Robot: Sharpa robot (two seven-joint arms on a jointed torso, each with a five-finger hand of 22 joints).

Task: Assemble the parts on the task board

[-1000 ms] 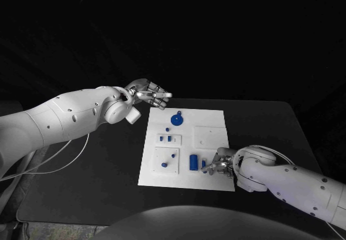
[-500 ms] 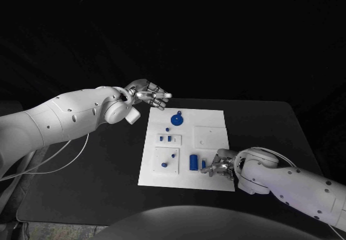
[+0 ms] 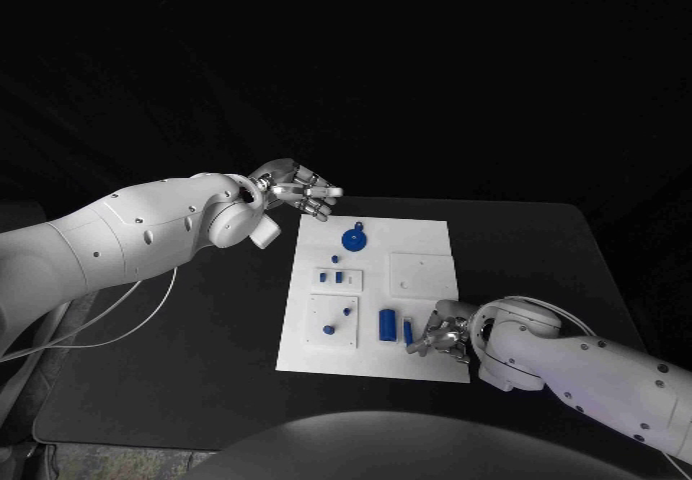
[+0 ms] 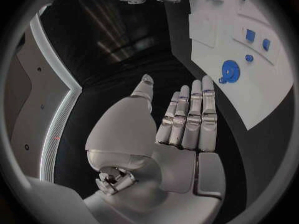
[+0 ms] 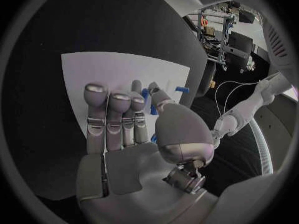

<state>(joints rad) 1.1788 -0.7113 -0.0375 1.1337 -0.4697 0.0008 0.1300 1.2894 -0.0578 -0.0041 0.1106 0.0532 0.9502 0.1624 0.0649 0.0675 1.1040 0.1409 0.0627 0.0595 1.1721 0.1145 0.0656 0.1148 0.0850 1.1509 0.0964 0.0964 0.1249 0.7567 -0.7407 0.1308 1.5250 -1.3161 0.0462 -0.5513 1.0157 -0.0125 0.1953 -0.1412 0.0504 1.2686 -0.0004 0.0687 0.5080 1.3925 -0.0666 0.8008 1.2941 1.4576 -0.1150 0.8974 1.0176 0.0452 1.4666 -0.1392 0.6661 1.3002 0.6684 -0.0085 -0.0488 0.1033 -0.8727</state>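
The right hand (image 3: 441, 335) pinched a small blue part (image 5: 146, 95) at the board (image 3: 418, 240)'s near edge, apparently to seat it, while the left hand (image 3: 299, 187) hovered open-fingered beyond the far corner.

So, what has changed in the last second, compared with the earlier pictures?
The right hand has drawn back slightly toward the near edge of the task board, its fingers staying at the small blue part there. Whether it grips that part cannot be told. The left hand still hovers open beyond the board's far left corner, and the other blue parts lie as before.
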